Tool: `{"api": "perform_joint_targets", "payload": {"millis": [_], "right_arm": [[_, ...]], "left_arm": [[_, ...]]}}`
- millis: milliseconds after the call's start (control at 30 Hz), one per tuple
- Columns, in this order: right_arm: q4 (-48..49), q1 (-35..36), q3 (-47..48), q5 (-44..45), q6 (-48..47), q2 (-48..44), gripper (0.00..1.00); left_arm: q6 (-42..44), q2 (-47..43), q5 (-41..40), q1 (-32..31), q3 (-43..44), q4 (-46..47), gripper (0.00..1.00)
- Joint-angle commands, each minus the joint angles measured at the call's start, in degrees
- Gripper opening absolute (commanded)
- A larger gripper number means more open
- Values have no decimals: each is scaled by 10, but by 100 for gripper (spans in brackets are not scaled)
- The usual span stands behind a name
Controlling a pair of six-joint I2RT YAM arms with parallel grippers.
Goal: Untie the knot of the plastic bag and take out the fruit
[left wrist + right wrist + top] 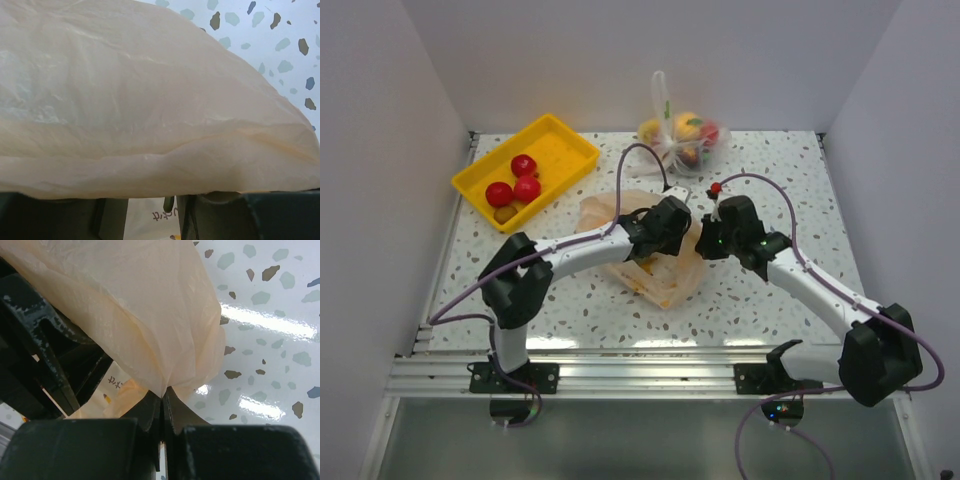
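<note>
The peach-orange plastic bag [665, 282] lies crumpled mid-table beneath both grippers. My right gripper [703, 243] is shut on a pinched fold of its film [162, 394]. My left gripper [686, 224] faces it from the left. Its fingers [224, 216] stand apart, the bag's film [150, 100] is draped across their tips, and printed plastic shows in the gap. The knot is hidden. Three red fruit [524, 166] and a small brown one [505, 213] lie in the yellow tray [558, 150]. I see no green or dark fruit outside the clear bag.
A clear whitish bag of fruit [682, 135], tied at the top, stands at the back centre. A small red round thing [716, 187] shows just behind the right gripper. White walls close in the speckled table on three sides.
</note>
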Motion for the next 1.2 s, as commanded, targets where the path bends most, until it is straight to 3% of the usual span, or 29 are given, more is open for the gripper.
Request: {"api": "perform_joint_targets", "payload": {"millis": [0,167,567,1167], "right_arm": [[19,1,-4,-2,7,-21,0],[18,1,-5,-2,8,-20,0],[15,2,-2,12,10,-23,0],[12,0,-5,83,19,0,0]], "left_arm": [[-5,4,-18,-3,34,15,42],[-3,9,-13,-3,41,14,36],[-2,-13,1,-3,20,10,1],[1,-232,75,-1,-34,-54,0]]}}
